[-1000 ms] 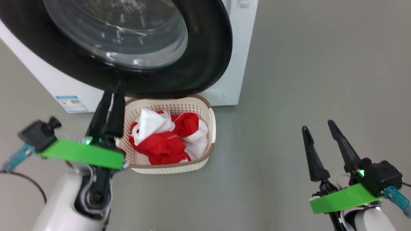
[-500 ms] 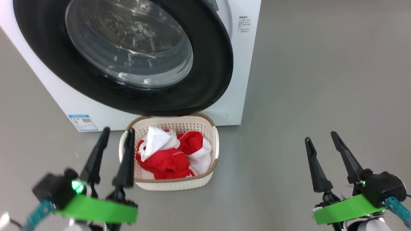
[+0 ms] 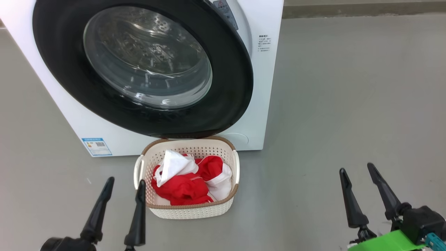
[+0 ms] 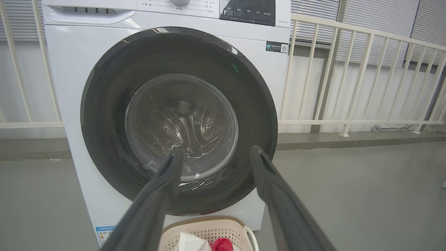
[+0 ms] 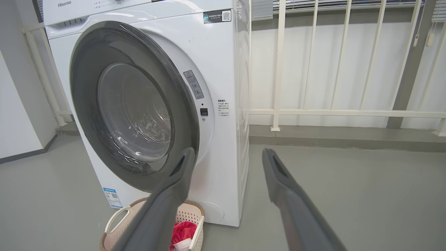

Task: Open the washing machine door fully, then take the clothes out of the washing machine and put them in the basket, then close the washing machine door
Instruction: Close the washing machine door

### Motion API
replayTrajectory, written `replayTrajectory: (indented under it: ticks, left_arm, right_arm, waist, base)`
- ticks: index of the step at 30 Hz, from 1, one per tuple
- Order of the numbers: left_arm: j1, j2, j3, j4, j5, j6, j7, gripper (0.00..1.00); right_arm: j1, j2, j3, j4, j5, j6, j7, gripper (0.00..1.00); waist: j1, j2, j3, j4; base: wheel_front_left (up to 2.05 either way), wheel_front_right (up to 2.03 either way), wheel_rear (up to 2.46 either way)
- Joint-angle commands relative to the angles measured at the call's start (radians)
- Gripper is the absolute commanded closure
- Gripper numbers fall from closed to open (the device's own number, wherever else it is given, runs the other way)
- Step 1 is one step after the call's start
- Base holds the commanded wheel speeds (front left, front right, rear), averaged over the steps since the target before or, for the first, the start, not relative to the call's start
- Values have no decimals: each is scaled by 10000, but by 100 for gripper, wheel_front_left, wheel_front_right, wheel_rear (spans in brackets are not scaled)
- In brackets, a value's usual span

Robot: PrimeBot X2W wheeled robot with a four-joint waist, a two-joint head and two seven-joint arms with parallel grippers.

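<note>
The white washing machine stands ahead on the floor. Its round black door with the clear glass bowl covers the drum opening; in the right wrist view a strip of white recess shows past the right edge of the door. Whether it is latched I cannot tell. The cream basket sits on the floor just below the door and holds the red and white clothes. My left gripper is open beside the basket's left side. My right gripper is open, well right of the basket.
Grey floor spreads to the right of the machine and in front of the basket. A blue label sticker marks the machine's lower left corner. A white railing runs behind the machine on a low kerb.
The head camera has shifted, so machine and basket sit lower in the picture. My left gripper has drawn back from the door's lower edge and the basket's far left corner. Both grippers stay open.
</note>
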Motion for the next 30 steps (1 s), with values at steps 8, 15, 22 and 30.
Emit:
replayTrajectory:
  ticks: [8,15,22,30]
  left_arm:
    - [115,-409,916,-356,584,-193,-52,0]
    - [82,-595,1107,-240,765,-468,-53,0]
    - [-66,-713,1036,-323,892,-625,-53,0]
    - [-231,-771,829,-587,957,-704,-53,0]
  right_arm:
    - [60,-114,15,-323,162,62,-63,0]
    - [56,-114,40,-358,124,62,-63,0]
    - [60,-114,5,-408,57,62,-63,22]
    - [-146,-114,55,-315,14,62,-63,100]
  waist:
    - [0,0,-93,40]
    - [0,0,-116,28]
    - [0,0,-31,196]
    - [0,0,281,592]
  base:
    - [0,0,0]
    - [0,0,0]
    - [0,0,0]
    - [0,0,0]
